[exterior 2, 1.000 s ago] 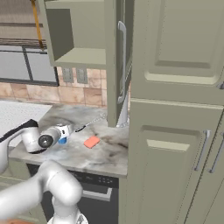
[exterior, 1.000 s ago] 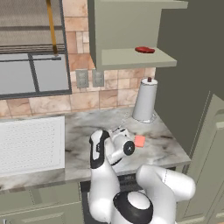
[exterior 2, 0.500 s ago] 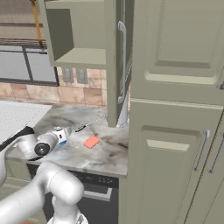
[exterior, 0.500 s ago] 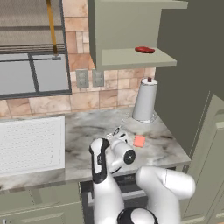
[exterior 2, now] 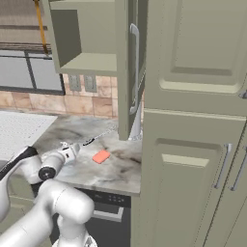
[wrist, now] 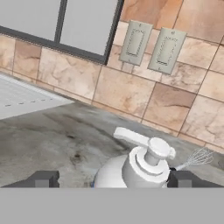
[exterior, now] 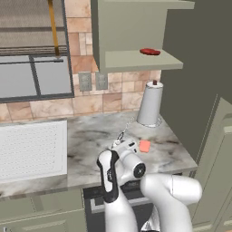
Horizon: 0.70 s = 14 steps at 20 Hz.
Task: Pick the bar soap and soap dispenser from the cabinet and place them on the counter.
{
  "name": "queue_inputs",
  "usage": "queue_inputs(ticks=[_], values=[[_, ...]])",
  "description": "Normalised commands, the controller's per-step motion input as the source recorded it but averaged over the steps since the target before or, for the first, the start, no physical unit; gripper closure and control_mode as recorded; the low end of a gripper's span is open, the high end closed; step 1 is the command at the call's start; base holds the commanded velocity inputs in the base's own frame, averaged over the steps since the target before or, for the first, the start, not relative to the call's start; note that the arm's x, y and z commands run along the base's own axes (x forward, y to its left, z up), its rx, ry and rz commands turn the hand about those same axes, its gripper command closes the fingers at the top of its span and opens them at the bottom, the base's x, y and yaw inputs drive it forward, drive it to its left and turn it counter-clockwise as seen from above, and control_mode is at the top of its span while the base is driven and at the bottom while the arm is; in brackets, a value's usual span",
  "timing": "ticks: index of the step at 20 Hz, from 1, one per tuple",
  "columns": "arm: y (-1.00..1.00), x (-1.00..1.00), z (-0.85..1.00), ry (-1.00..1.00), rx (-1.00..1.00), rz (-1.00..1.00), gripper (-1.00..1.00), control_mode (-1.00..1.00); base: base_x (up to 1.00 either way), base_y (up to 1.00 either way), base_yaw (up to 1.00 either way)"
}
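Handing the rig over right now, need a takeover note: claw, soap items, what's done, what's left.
Claw: open, jaws wide either side of the soap dispenser, with a gap on one side.
Bar soap: flat on the counter, near the paper-towel roll.
Done: both are out of the cabinet, and the bar soap is placed.
Left: check the dispenser's base, which is hidden, is on the counter, then back the claw off.

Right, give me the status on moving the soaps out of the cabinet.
Done: the bar soap lies on the counter. In hand: the soap dispenser stands upright on the counter between the finger tips of the gripper. The jaws are spread wider than the bottle, so it looks released. Left: apparently just backing the arm away. The cabinet shelf shows a red disc, no soap.
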Motion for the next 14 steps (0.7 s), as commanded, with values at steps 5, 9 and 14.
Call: queue_inputs(ticks=[5,9,14], values=[[0.0,0.0,0.0,-0.04,0.0,0.0,-1.0,-1.0,0.0,0.0,0.0],[0.0,0.0,-0.01,-0.02,0.0,0.0,-1.0,-1.0,0.0,0.0,0.0],[0.0,-0.11,0.0,-0.06,0.0,0.0,-1.0,-1.0,0.0,0.0,0.0]])
